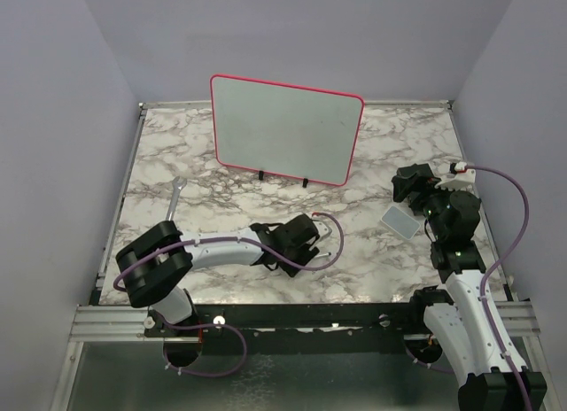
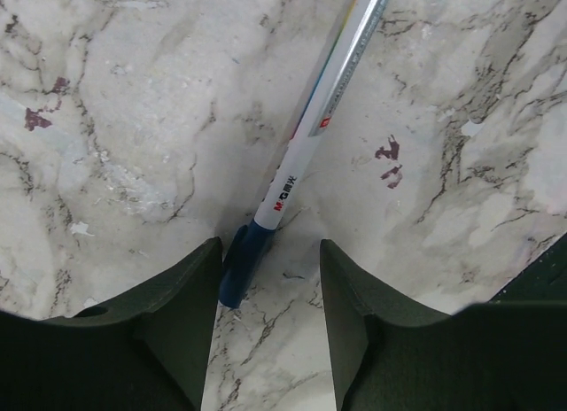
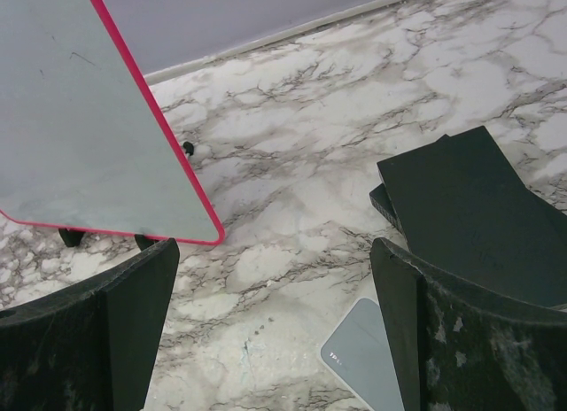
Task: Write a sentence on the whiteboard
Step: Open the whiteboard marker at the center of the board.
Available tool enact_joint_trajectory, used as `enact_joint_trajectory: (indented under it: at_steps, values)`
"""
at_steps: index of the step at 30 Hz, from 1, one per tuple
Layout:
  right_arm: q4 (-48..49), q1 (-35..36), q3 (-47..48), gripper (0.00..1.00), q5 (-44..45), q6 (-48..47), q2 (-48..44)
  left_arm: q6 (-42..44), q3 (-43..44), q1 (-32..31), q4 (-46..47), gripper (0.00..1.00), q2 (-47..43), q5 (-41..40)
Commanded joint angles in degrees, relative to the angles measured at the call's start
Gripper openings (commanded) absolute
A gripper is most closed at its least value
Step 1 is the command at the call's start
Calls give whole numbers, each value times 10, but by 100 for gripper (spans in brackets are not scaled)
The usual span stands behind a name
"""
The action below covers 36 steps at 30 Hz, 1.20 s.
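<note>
The whiteboard (image 1: 285, 130), white with a pink-red frame and two black feet, stands upright at the back middle; it also shows in the right wrist view (image 3: 80, 119). Its face is blank and no sentence shows on it. A white marker (image 2: 323, 119) with a blue cap lies flat on the marble. My left gripper (image 2: 270, 252) is open and low over the table (image 1: 312, 238), and the cap end lies between its fingers, close to the left finger (image 2: 177, 314). My right gripper (image 3: 275, 252) is open and empty, at the right of the table (image 1: 425, 205).
A small grey pad (image 1: 400, 221) lies on the marble just under my right gripper; it also shows in the right wrist view (image 3: 368, 358). A black box (image 3: 465, 212) sits to its right. A grey metal strip (image 1: 176, 197) lies at the left.
</note>
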Motion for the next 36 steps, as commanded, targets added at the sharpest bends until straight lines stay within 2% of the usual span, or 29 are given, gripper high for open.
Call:
enact_joint_trajectory:
  at_steps: [1, 13, 23, 30, 34, 36]
  values:
    - [-5, -1, 10, 93, 10, 2, -6, -32, -9, -26, -1, 48, 1, 25]
    - [-8, -1, 8, 93, 13, 2, -14, -68, -20, -28, -20, 42, 8, -33]
    - [-8, -1, 8, 93, 13, 3, -16, -74, -15, -44, -43, 40, 16, -21]
    - [-8, -1, 7, 93, 14, 3, -16, -91, -19, -52, -59, 45, 12, -25]
    - [-10, -1, 7, 93, 15, 3, -19, -100, -19, -52, -64, 40, 24, -35]
    - [-10, -1, 7, 93, 16, 3, -21, -105, -19, -51, -68, 34, 24, -44]
